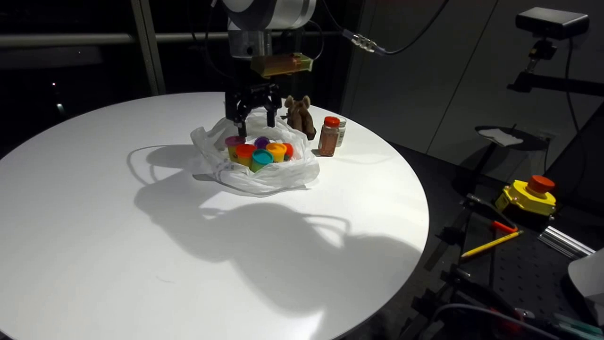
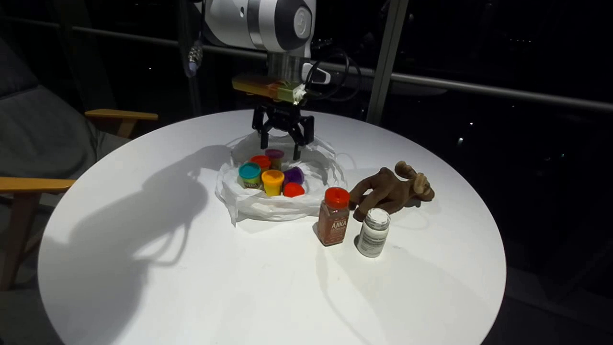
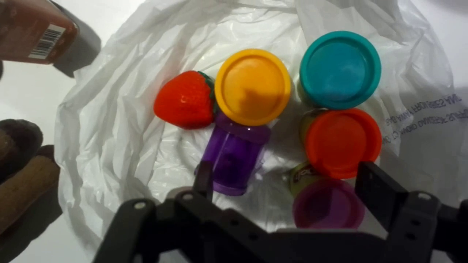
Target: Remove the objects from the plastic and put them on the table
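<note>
white crinkled plastic — the bag (image 2: pixel 268 209) lies open on the round table (image 1: pixel 118 245), its rim slumped low. through my wrist view i count six pieces in it: the teal pot (image 3: pixel 340 69), lid up; the red pot (image 3: pixel 343 144) just beside it; the magenta pot (image 3: pixel 329 204) next in that row; the yellow pot (image 3: pixel 253 87), lid up too; the purple tub (image 3: pixel 236 160), on its side with its lid by the yellow pot; and the strawberry (image 3: pixel 184 100), leafy end toward the yellow pot. whether the teal and red pots touch, i can't tell.

my gripper (image 1: pixel 256 130) hangs over the bag, fingers pointing down and spread wide — one toward the purple tub, one toward the red and magenta pots. how near the tips come to those pieces i can't make out.

outside the bag, the plush (image 2: pixel 388 189) lies on the table just beside it. in an exterior view i see the shaker (image 2: pixel 334 218) upright near the bag, red cap on, and the white bottle (image 2: pixel 373 235) standing just beside the shaker. off to the side of the table sit the button box (image 1: pixel 526 198) and, near it, the pencil (image 1: pixel 492 244).
</note>
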Robot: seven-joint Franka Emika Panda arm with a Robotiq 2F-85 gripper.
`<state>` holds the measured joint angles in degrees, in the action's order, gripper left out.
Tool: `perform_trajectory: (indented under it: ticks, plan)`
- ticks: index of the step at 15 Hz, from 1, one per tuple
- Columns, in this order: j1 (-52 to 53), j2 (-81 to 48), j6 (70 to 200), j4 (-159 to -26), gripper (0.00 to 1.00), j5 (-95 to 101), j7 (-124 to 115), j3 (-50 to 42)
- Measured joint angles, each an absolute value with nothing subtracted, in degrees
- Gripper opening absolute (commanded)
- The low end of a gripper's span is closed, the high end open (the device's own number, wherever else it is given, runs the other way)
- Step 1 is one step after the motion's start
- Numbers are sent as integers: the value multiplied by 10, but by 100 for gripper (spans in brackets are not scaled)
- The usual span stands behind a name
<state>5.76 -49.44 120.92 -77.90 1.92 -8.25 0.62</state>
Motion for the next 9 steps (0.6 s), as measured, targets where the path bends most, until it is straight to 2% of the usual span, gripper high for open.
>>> perform_trajectory:
  ticks: [5,9]
  plan:
    - [82,-501,1215,-777,100,22,-83,6]
    - [92,-533,1289,-766,100,45,-87,-4]
